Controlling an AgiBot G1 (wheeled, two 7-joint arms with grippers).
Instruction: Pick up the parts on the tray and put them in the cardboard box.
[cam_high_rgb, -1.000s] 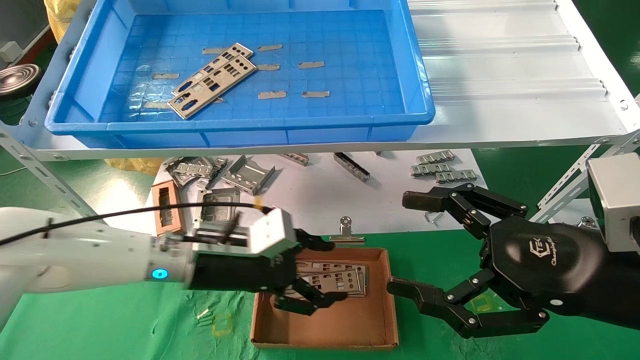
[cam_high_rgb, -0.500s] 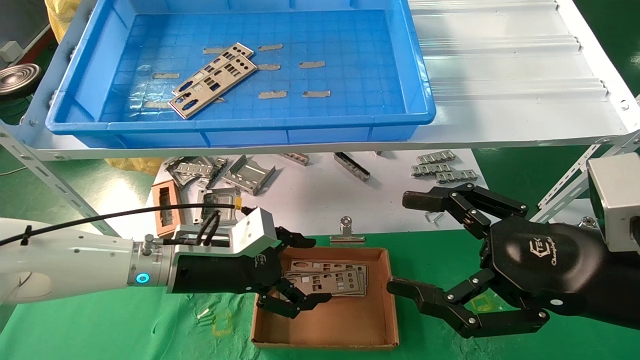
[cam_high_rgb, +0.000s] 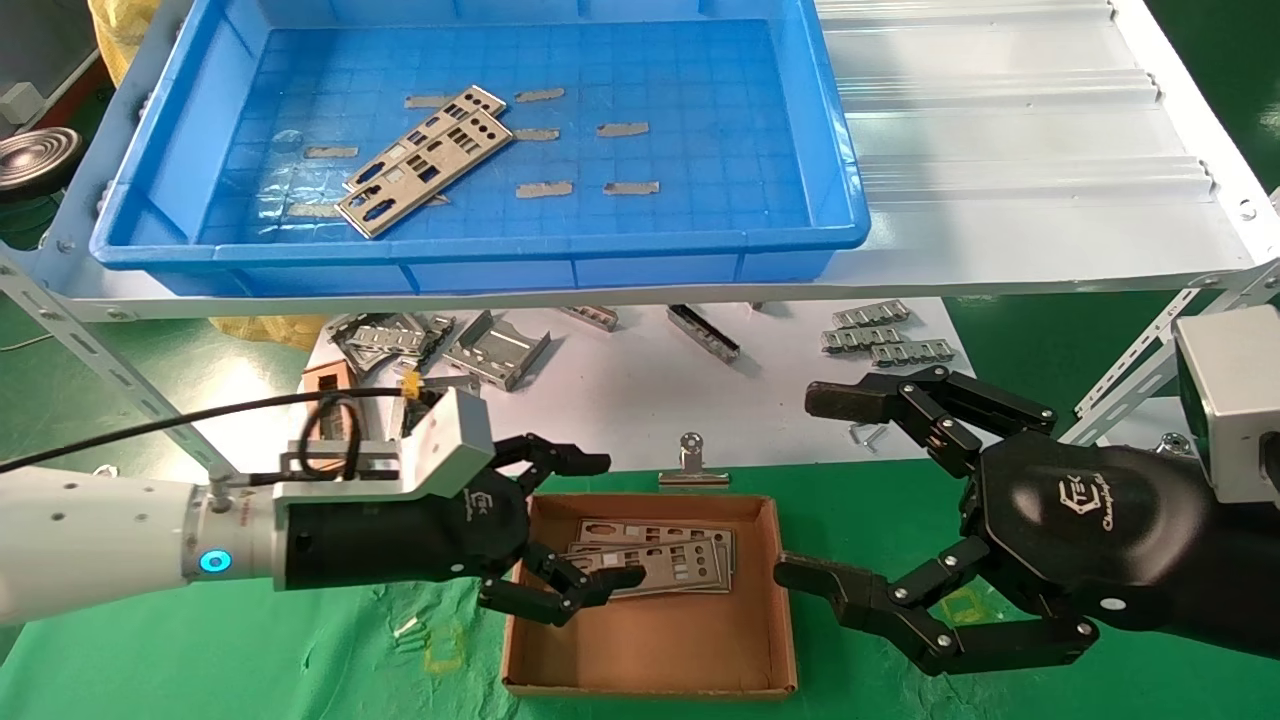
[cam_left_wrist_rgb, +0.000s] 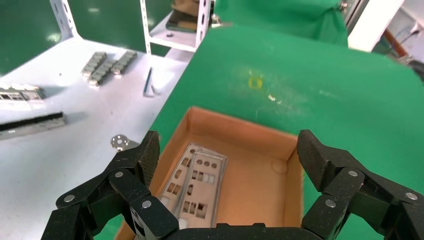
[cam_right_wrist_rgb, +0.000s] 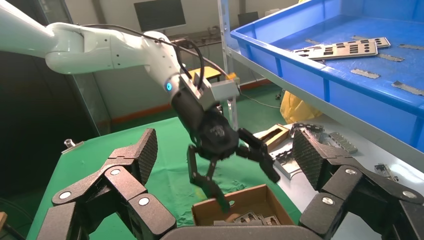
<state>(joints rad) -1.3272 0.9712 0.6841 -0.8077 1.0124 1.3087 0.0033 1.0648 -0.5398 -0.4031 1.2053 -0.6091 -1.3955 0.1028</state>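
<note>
Left gripper open above boxed parts

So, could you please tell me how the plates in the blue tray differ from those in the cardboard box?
The tray plates lie diagonally on the blue tray; the box plates lie almost square to the cardboard box. The tray plates sit clear of both hands; the box plates lie by the open left hand. The tray plates are an overlapping pair; the box plates are three, overlapping.

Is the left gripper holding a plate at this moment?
No. In the left wrist view the left gripper is open and empty, and the plates lie flat in the cardboard box below it.
</note>
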